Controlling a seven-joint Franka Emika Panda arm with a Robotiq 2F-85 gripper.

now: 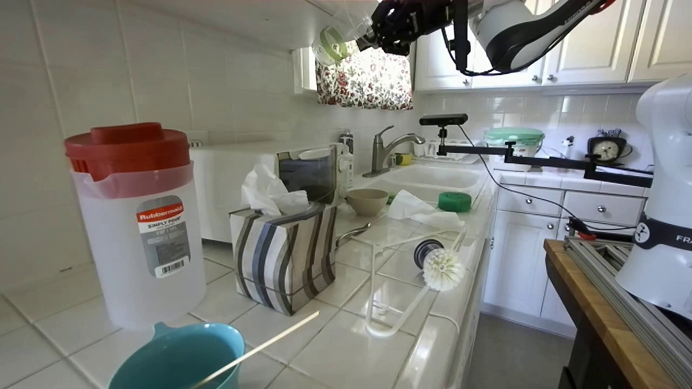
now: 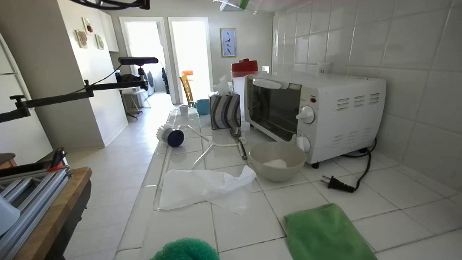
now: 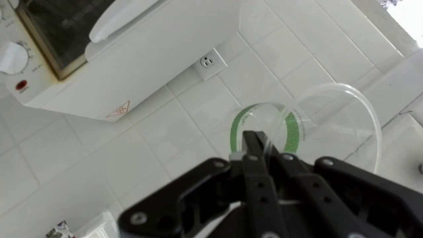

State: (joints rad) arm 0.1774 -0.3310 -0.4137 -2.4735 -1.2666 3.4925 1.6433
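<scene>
Clear green-banded cup (image 1: pixel 334 44) is hanging high above the tiled counter (image 1: pixel 335 351), tilting, its banded end lower and to the left in an exterior view, near the underside of the overhead cabinet (image 1: pixel 243 19). Going left to right: Rubbermaid pitcher (image 1: pixel 140 237) standing upright, red lid on; striped tissue box (image 1: pixel 284 259) sitting near it; toaster oven (image 1: pixel 311 175) resting behind the box. Next, the gripper (image 1: pixel 362 43): fingers standing almost together; the wrist view is showing the cup's thin wall apparently being pinched at their tips. Farther right, beige bowl (image 1: pixel 367 202) sitting beside crumpled white paper (image 1: pixel 411 205), then dish brush (image 1: pixel 440 267) lying close to the counter's edge. Step in hand, as judged: holding the cup aloft. Next move is probably calling for a steady pinch on that thin wall, with some clearance from the cabinet.
</scene>
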